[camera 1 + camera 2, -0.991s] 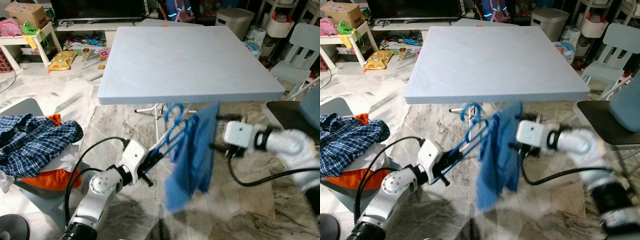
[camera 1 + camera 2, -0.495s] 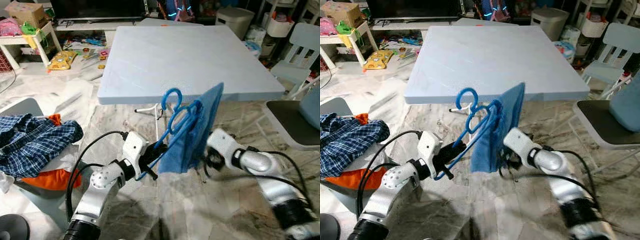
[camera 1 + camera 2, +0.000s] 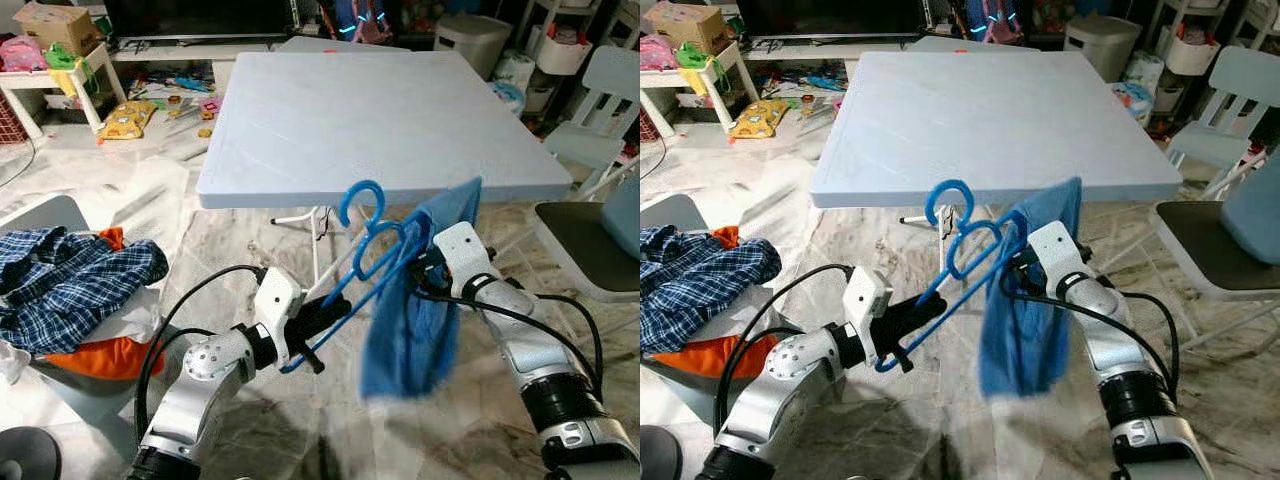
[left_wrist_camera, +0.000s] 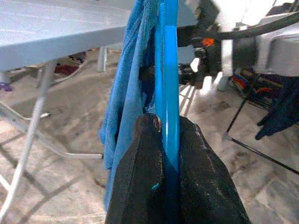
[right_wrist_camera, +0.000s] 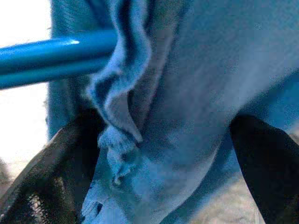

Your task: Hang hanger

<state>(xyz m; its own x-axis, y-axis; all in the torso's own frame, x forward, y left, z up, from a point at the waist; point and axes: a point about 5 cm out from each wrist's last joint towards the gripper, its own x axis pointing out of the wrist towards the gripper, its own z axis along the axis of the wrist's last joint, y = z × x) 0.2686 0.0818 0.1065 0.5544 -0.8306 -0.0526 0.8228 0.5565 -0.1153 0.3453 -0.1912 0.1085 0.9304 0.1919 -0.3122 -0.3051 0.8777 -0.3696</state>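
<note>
The blue hanger [image 3: 370, 245] is held in the air in front of the robot, below the near edge of the surface [image 3: 380, 120], its hook pointing up towards that edge. A blue cloth [image 3: 415, 310] is draped over its far end and hangs down limp. The left pincer [image 4: 166, 154] is clamped on the hanger's lower bar, both black fingers pressed against the plastic. The right pincer [image 5: 154, 154] has its fingers spread apart on either side of the bunched cloth, just beside the hanger bar, not pinching it.

By my reading the step in hand is settling the cloth on the hanger, with the hanging itself not yet done (no rail or rod can be made out from here). The next move calls for keeping the bar level so the cloth does not slide off, then carrying the hook to something it can catch on.

The surface is a pale square folding table. Around it: marbled floor, a plaid shirt [image 3: 75, 280] heaped on a seat at the robot's left, a dark chair [image 3: 590, 245] at its right, and toys [image 3: 125, 120] scattered beyond.
</note>
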